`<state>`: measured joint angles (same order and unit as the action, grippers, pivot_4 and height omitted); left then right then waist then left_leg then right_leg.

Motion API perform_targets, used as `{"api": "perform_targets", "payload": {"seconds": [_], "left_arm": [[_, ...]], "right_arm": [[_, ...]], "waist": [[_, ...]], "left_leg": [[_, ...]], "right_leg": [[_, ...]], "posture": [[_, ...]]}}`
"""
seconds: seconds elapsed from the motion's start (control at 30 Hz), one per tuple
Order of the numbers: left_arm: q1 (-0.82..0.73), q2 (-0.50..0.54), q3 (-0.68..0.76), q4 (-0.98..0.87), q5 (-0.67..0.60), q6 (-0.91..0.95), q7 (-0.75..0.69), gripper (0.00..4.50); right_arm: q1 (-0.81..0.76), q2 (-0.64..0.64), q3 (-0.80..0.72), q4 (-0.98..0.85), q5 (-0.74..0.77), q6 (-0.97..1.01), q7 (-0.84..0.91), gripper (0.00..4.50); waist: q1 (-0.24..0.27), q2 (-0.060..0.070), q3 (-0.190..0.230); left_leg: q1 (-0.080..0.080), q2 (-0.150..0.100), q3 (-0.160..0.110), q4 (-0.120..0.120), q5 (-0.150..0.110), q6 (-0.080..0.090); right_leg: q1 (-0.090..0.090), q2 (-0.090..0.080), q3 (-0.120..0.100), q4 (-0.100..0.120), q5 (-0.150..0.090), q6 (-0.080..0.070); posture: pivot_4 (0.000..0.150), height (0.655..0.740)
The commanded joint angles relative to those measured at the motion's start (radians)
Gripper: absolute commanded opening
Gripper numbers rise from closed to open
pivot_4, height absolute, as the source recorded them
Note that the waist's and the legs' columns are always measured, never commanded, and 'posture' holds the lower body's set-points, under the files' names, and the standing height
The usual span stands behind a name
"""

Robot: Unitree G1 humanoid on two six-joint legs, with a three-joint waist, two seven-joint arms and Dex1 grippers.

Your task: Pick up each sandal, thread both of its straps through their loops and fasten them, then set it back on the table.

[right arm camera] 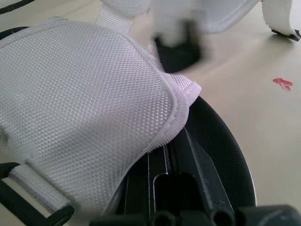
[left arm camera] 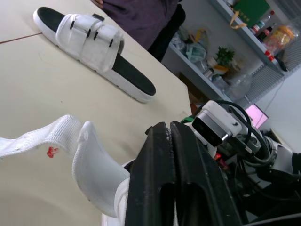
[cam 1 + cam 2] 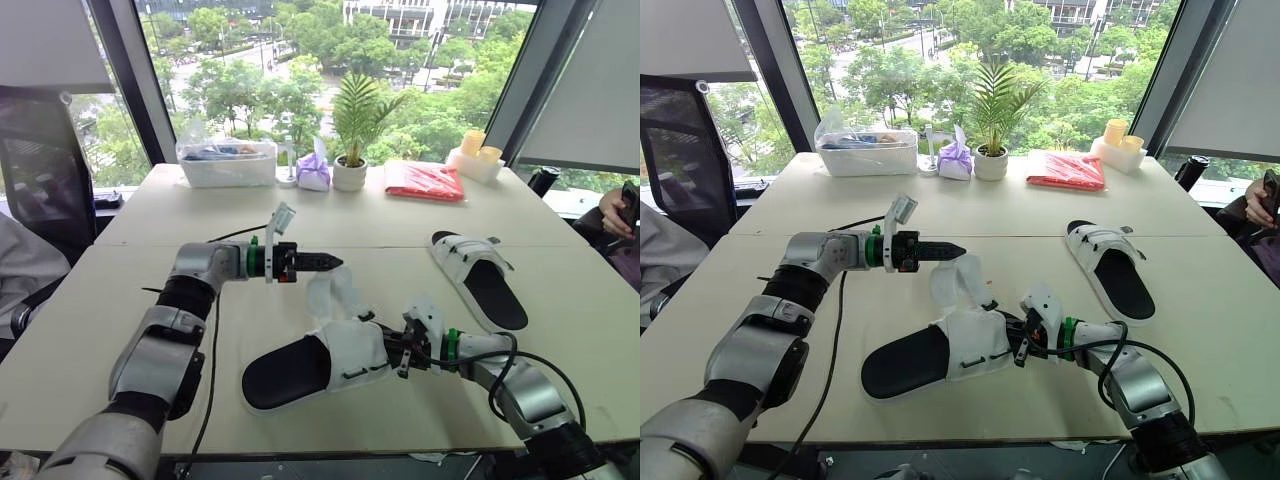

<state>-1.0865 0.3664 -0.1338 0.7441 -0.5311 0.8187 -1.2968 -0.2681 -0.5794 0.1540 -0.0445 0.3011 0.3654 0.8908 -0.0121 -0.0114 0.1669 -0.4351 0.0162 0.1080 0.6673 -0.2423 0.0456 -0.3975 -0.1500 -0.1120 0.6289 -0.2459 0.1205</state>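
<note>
Near sandal lay on the bench, long axis left-to-right. Its loose strap stood just below the left pincer, fingers together, empty. Right pincer, also together, sat tucked under the upper flap. Second sandal looked fastened, well apart. Back bin held unclear items.

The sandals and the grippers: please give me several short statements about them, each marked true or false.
1. The near sandal has a loose strap standing up. True.
2. The left gripper holds that strap. False: it is shut on nothing, close to the strap.
3. The far sandal lies flat on the table, on the robot's right. True.
4. The right gripper hovers over the far sandal. False: it is at the near sandal's white upper.
5. The potted plant stands at the table's near edge. False: it stands at the far edge.
</note>
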Motion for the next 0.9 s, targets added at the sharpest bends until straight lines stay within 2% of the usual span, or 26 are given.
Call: {"api": "perform_targets", "payload": {"seconds": [0.03,0.17,0.27,0.43,0.5,0.67,0.77,0.83,0.9], "left_arm": [[0.012,0.039,-0.002,-0.101,-0.006,0.041,-0.078,0.04],[0.118,0.099,-0.053,-0.351,-0.053,0.132,-0.168,0.04],[0.191,0.110,-0.049,-0.519,-0.048,0.095,-0.129,0.04],[0.286,0.073,-0.028,-0.799,0.097,-0.213,0.078,0.04],[0.323,0.074,-0.046,-0.890,0.151,-0.329,0.112,0.04],[0.482,0.185,-0.166,-1.018,0.347,-0.790,0.022,0.04],[0.561,0.245,-0.206,-1.026,0.393,-0.997,-0.034,0.04],[0.586,0.262,-0.213,-1.022,0.386,-1.042,-0.044,0.04],[0.591,0.268,-0.211,-1.014,0.377,-1.034,-0.040,0.59]], "right_arm": [[0.032,0.002,0.017,0.043,-0.044,0.025,-0.025,0.00],[0.030,0.007,0.016,0.046,-0.047,0.026,-0.026,0.00],[0.026,0.010,0.015,0.050,-0.049,0.026,-0.026,0.00],[0.044,0.002,0.008,0.038,-0.047,0.024,-0.023,0.00],[0.052,-0.001,0.006,0.032,-0.047,0.024,-0.022,0.00],[0.049,-0.003,0.010,0.040,-0.049,0.021,-0.017,0.00],[0.036,-0.003,0.018,0.057,-0.056,0.014,-0.008,0.00],[0.028,-0.001,0.022,0.068,-0.063,0.009,-0.006,0.00],[0.023,0.000,0.023,0.074,-0.065,0.008,-0.003,0.00]], "waist": [[-0.001,0.000,0.000],[-0.003,0.000,0.000],[-0.001,0.000,0.000],[0.001,0.000,0.000],[0.001,0.001,0.000],[0.001,0.004,-0.002],[0.001,0.007,-0.004],[0.003,0.007,-0.004],[0.004,0.007,-0.004]], "left_leg": [[0.000,0.000,0.000,0.000,0.000,0.000],[0.000,0.000,0.000,-0.001,0.000,0.000],[0.000,0.000,0.000,-0.001,0.000,-0.001],[0.000,0.000,-0.002,-0.001,-0.002,-0.004],[0.000,0.000,-0.002,-0.002,-0.002,-0.004],[0.000,0.000,-0.001,-0.005,-0.001,-0.004],[0.000,0.001,-0.001,-0.005,-0.002,-0.004],[0.000,0.001,0.000,-0.005,-0.002,-0.003],[0.000,0.001,0.000,-0.005,-0.003,-0.003]], "right_leg": [[0.000,0.000,0.000,0.000,0.000,0.000],[-0.001,0.000,0.000,0.000,0.000,0.000],[0.000,-0.001,0.000,-0.001,0.000,-0.001],[0.001,-0.003,0.000,-0.003,-0.001,-0.004],[0.001,-0.003,0.000,-0.004,-0.001,-0.004],[0.001,-0.001,0.000,-0.007,-0.001,-0.004],[-0.001,-0.001,-0.001,-0.012,0.000,-0.006],[-0.001,-0.001,-0.001,-0.013,0.000,-0.007],[-0.001,-0.001,-0.001,-0.015,0.000,-0.007]], "posture": [[0.150,0.7400],[0.150,0.7400],[0.150,0.7400],[0.150,0.7400],[0.150,0.7400],[0.150,0.7400],[0.150,0.7400],[0.150,0.7400],[0.150,0.7400]]}}
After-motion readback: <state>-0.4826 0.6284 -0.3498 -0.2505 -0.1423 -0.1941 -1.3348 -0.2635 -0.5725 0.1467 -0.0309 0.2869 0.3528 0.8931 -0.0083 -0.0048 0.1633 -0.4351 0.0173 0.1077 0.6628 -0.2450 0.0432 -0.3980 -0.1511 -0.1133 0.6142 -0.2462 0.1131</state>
